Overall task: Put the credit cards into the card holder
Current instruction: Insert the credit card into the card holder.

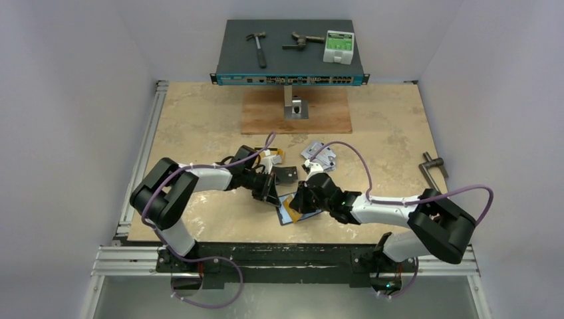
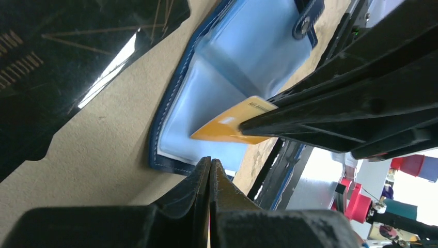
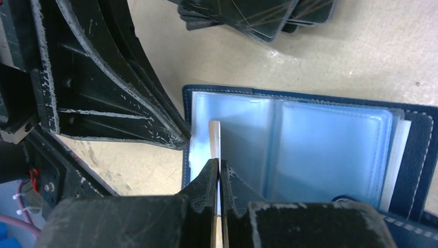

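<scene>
1 gold card (image 2: 231,124) tilted (corner toward holder (image 2: 243,57)).

I see pale grey walls (image 1: 66,86) on the left, right and back, evenly lit. The desk (image 1: 199,119) has a beige stone-patterned top, with a metal rail (image 1: 141,153) along its left edge. At the far side a brown wooden board (image 1: 266,116) lies flat. Above it, a dark network box (image 1: 290,79) carries a hammer (image 1: 257,49) and a white-and-green packet (image 1: 338,46).
</scene>
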You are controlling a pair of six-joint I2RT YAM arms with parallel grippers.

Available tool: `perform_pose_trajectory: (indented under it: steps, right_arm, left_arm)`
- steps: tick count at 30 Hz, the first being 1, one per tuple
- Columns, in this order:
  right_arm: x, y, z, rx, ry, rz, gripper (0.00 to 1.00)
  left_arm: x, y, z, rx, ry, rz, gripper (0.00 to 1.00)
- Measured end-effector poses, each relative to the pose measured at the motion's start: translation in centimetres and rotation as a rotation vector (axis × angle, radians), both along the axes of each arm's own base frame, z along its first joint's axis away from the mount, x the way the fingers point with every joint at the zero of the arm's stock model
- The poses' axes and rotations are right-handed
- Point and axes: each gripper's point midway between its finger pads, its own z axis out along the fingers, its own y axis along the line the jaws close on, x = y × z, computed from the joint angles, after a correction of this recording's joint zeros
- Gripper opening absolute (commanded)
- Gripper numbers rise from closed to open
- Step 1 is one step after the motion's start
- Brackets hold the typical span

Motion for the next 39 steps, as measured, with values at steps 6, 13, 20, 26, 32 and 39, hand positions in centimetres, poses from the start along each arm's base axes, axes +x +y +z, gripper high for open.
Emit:
perform_pose_trajectory:
  steps: [6, 13, 20, 26, 32, 39]
  right_arm:
    - [0.0, 0.3, 0.3, 0.049, -0.019, -0.002, 0.00]
    - [-0.4, -0.3, 0.4, 0.078, -0.026, -0.014, 0.00]
    - [0.2, 0.9, 0.1, 0.124, -0.028, -0.025, 0.00]
    - [0.0, -0.3, 1.6, 0.164, -0.069, -0.060, 0.00]
    - [0.8, -3.2, 4.2, 0.246, -0.183, -0.192, 0.00]
    - [1.1, -4.9, 1.6, 0.215, -0.166, -0.283, 0.00]
  left_arm:
    - [0.7, -0.1, 0.6, -0.008, -0.043, 0.007, 0.00]
    - [0.2, 0.0, -0.2, 0.026, -0.041, -0.013, 0.00]
    - [-1.2, -0.9, -0.6, 0.060, -0.075, -0.091, 0.00]
    - [-0.3, -1.0, -0.9, 0.078, -0.060, -0.095, 0.00]
    - [-0.2, -0.8, -0.9, 0.081, -0.066, -0.101, 0.00]
    - [-0.2, -0.8, -1.0, 0.086, -0.070, -0.106, 0.00]
